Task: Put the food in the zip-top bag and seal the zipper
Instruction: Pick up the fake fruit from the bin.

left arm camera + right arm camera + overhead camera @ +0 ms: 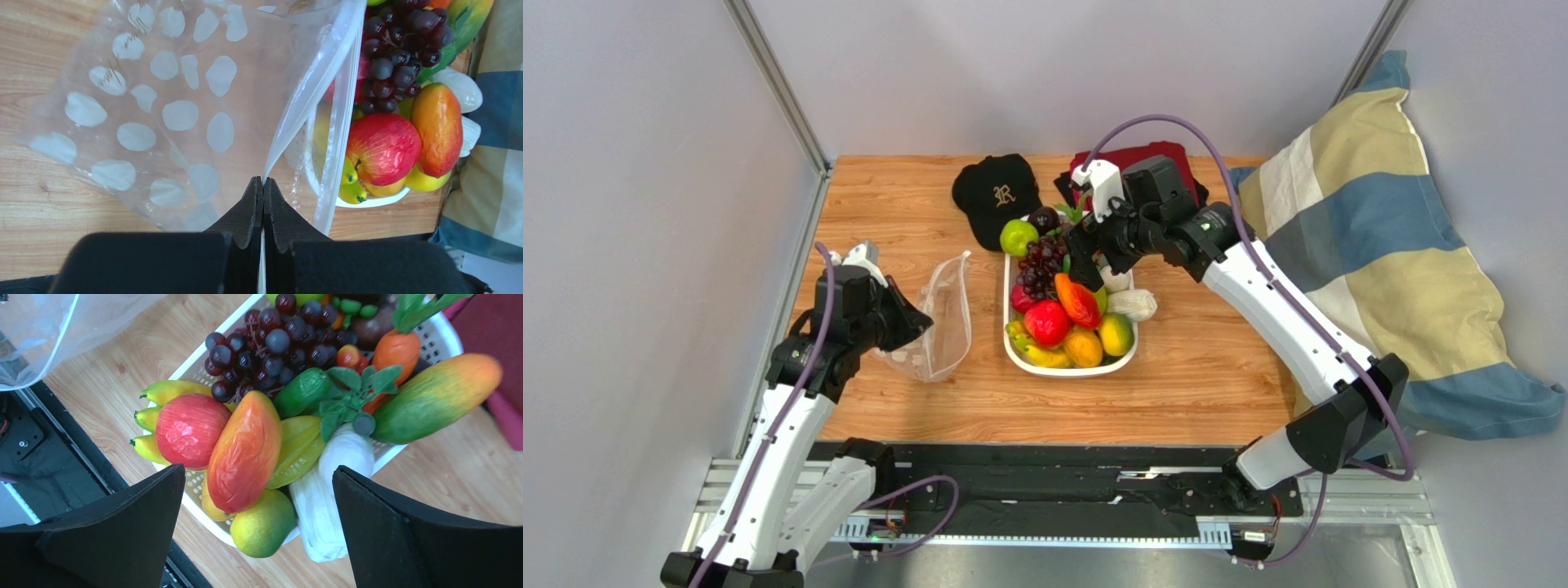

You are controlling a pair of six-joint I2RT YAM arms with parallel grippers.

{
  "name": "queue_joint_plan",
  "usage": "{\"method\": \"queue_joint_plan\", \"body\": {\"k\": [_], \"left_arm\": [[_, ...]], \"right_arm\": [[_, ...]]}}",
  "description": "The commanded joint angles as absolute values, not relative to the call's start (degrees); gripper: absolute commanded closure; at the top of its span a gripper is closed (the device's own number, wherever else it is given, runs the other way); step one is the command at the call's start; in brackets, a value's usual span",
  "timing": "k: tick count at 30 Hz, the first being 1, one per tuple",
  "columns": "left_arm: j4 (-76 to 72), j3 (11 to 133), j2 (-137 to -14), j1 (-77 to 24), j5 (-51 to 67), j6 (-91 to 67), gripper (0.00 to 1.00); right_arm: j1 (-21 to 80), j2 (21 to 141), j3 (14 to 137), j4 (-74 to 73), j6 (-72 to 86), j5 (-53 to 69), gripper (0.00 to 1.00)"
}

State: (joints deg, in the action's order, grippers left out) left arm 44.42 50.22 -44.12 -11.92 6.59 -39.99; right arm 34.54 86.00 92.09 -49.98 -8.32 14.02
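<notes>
Above the white tray (1069, 370), the right gripper (258, 470) hangs spread wide, the food (190, 429) heaped directly beneath, a red-orange mango (245, 450) lengthwise between its fingers. Leftward, the left gripper (263, 184) pinches the zip-top bag (172, 110) open beside the tray.

The white oblong plastic tray (1070, 371) holds glossy toy fruits and vegetables (1047, 322). Just left of the tray lies a transparent polka-dot zip-top bag (940, 321). Behind the tray sit a black fabric cap (995, 196) and a dark red folded cloth (1151, 157). Right of the tray is a striped blue-and-cream pillow (1369, 245).
</notes>
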Motion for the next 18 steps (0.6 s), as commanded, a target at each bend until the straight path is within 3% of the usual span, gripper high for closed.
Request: {"method": "queue_joint_plan", "body": {"k": [1,18], "left_arm": [[40.7,49.9,-43.2,-11.7,9.0,-39.5,1.00],[37.1,51.0,-46.7,-11.7,11.2,-42.1,1.00]], "right_arm": [[35.2,88.2,90.4,-48.0,-4.0,14.1,0.06],[36.3,96.6,88.9,-48.6,-0.5,19.9,0.14]]}}
